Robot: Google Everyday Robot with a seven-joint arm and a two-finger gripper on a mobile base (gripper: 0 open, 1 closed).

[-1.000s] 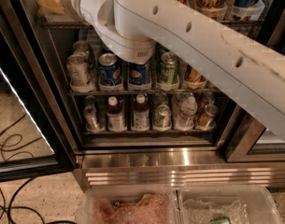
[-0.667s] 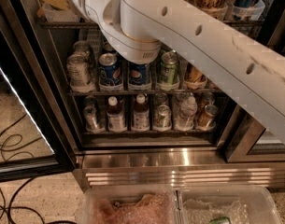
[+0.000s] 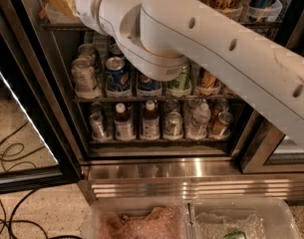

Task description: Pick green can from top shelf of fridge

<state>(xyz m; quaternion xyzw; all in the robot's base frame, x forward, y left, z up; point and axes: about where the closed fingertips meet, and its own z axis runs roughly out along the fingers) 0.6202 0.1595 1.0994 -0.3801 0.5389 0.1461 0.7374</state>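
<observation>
Reaching Into Fridge at Top-Shelf Level

Speckled floor [image 3: 47,203], black cables [image 3: 12,151] at left. Two clear bins [image 3: 189,205] stand before the fridge [image 3: 166,173] base, holding crumpled material. The end effector [image 3: 57,1] sits at the top shelf [image 3: 59,27], upper left; its state cannot be told. The green can is not discernible, since the arm [image 3: 216,39] covers that shelf. Pepsi cans [image 3: 117,76] stand on the rack below.

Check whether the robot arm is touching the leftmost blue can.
Cannot tell. In the camera view the arm's round joint overlaps the blue can next to the leftmost one, with no depth shown. The gripper is partly in view, past the arm's upper-left end.
</observation>
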